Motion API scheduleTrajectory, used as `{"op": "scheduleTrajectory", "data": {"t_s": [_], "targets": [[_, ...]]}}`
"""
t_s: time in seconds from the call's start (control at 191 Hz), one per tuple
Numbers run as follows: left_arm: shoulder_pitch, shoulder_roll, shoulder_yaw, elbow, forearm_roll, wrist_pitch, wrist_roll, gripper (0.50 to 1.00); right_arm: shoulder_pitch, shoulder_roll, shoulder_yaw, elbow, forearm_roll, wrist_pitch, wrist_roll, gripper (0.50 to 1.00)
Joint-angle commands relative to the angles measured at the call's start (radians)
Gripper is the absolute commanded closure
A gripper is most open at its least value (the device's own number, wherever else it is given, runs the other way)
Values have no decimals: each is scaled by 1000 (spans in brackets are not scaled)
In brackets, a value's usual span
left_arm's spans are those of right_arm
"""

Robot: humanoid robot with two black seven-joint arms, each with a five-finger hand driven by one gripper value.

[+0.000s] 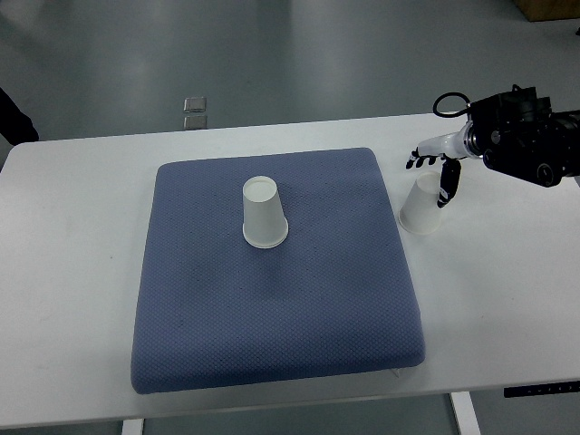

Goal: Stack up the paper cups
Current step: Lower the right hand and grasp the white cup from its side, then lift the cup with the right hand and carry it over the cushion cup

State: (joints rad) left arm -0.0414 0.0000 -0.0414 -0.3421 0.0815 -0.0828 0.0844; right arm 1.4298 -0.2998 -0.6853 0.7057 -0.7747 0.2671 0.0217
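Note:
Two white paper cups stand upside down. One cup (265, 215) sits near the middle of the blue cushion (272, 308). The other cup (420, 208) stands on the white table (72, 272), just off the cushion's right edge. My right hand (430, 174) reaches in from the right edge and hovers at this cup's upper end. Its black fingers (415, 161) stretch out to the left above the cup, and the black thumb (445, 188) lies along the cup's right side. The hand looks open, not closed around the cup. No left arm shows.
The cushion covers most of the table's middle. Bare table runs along the left, right and front edges. Grey floor lies beyond the far edge, with a small grey floor fitting (194, 111) and a dark shape (13, 118) at the left edge.

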Motion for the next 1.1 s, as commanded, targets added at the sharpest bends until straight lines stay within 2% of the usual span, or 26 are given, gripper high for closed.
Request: {"op": "scheduleTrajectory", "data": {"t_s": [0.0,0.099,0.225,0.314,0.434,0.492,0.544,0.785,0.937,1.094], "targets": [[0,0,0,0,0,0,0,500,-2,1,-5,0,0,0,0,599],[1,0,1,0,0,0,0,500,-17,-1,-2,0,0,-3,1,615],[2,0,1,0,0,0,0,500,-25,1,-5,-2,0,-16,1,668],[3,0,0,0,0,0,0,500,-34,1,-7,-3,0,-22,1,685],[3,0,0,0,0,0,0,500,-37,2,-7,-3,-2,-32,1,765],[3,0,0,2,0,0,0,500,-43,2,-10,-3,-2,-34,1,848],[3,0,0,3,0,0,0,500,-43,2,-11,-5,-2,-34,1,879],[5,0,0,5,0,0,0,500,31,-21,-14,11,-12,-5,1,879],[5,0,-2,3,0,0,0,500,192,-88,-10,75,-38,124,3,875],[5,0,0,0,0,0,0,500,420,-180,-10,230,-35,241,3,871]]}}
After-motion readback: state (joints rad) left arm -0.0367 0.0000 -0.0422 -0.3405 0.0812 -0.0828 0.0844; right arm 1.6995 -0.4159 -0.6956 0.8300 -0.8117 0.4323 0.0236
